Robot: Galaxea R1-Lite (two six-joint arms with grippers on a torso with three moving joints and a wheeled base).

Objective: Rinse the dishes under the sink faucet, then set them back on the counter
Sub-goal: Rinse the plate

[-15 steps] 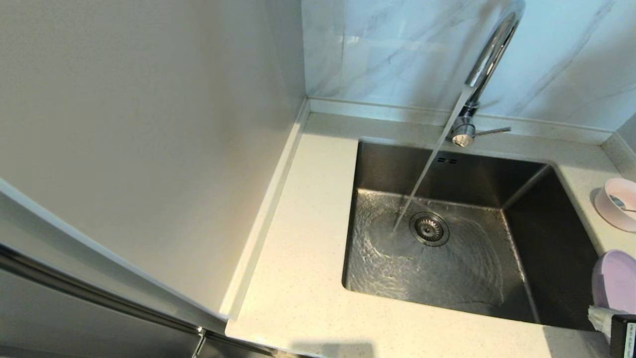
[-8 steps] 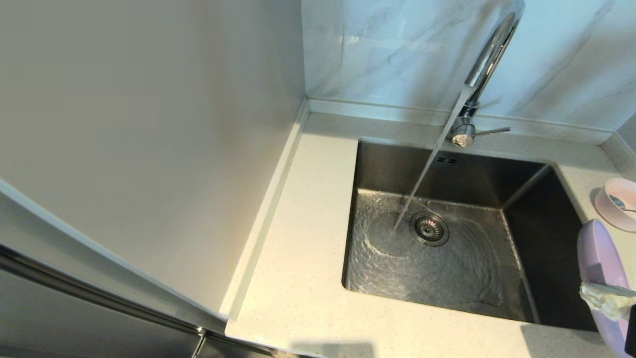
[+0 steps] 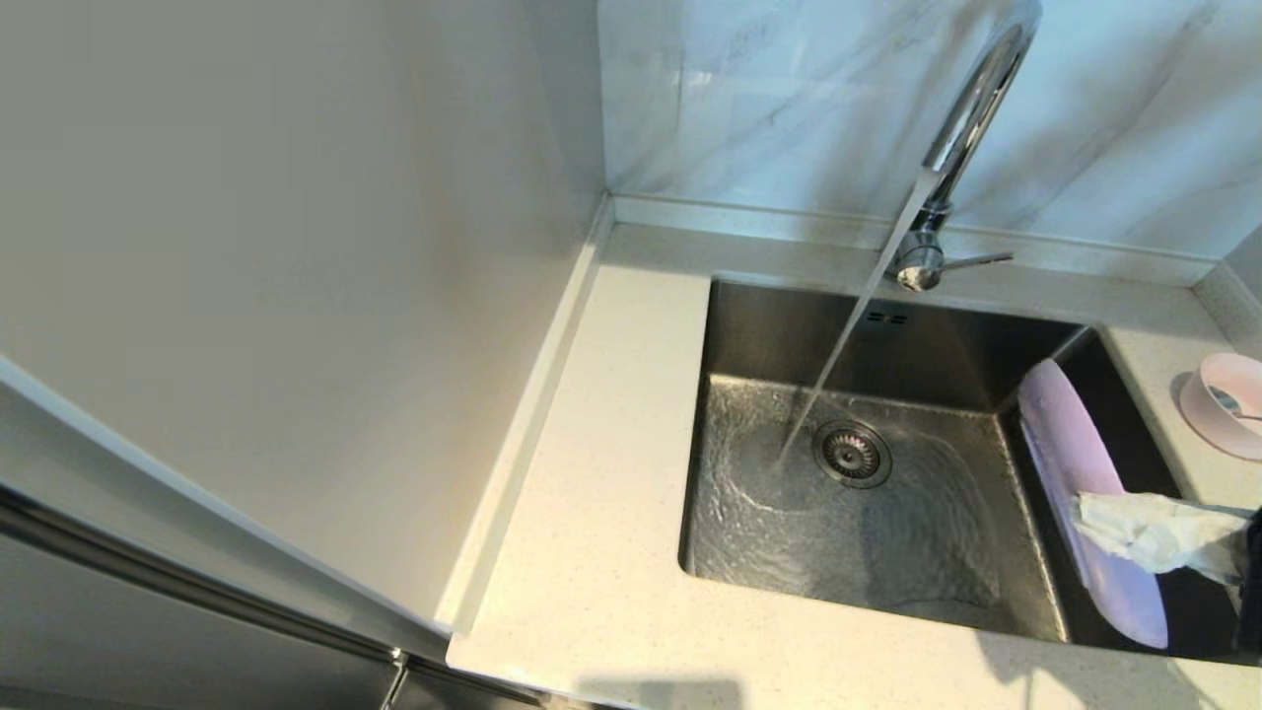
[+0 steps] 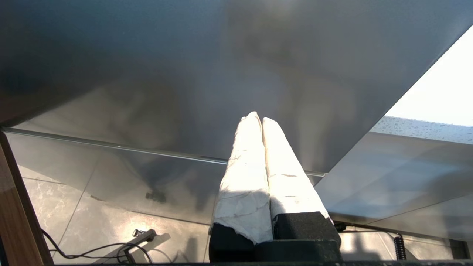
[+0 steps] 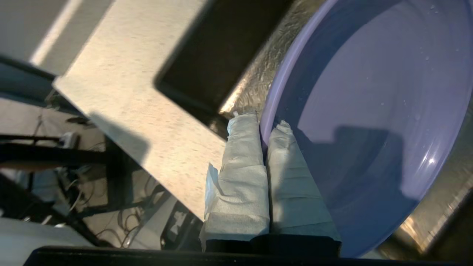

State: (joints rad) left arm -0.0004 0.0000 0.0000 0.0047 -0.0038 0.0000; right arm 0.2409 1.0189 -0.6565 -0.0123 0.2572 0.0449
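**Plate on edge over the sink, bowl on the counter**

Your count: two dishes, one sink, one faucet, two grippers.

Left gripper (image 4: 261, 120): parked down by a grey cabinet panel, away from the counter, off the head view. Its two wrapped fingers (image 4: 244, 173) lie pressed together, nothing between them.

Counter (image 3: 601, 552): it runs along the sink's left and front sides.

Sink (image 3: 789, 335): one round drain (image 3: 852, 454) in the floor, two overflow slots on the back wall. Water sheets across the floor.

Faucet (image 3: 971, 108): one, behind the sink at the back edge. A single stream falls slantwise and lands just left of the drain. Its lever (image 3: 976, 260) points right.

Plate (image 3: 1075, 463): one, lilac, inside the sink's right part, well apart from the stream. It stands on edge, tilted, with its long axis running from the back of the sink toward you.

Right gripper (image 5: 265, 122): at the plate's near right rim, its two wrapped fingers (image 5: 240, 173) clamped on that rim, one on each face.

Bowl (image 3: 1227, 399): one, pink, upright on the counter right of the sink, apart from the plate.
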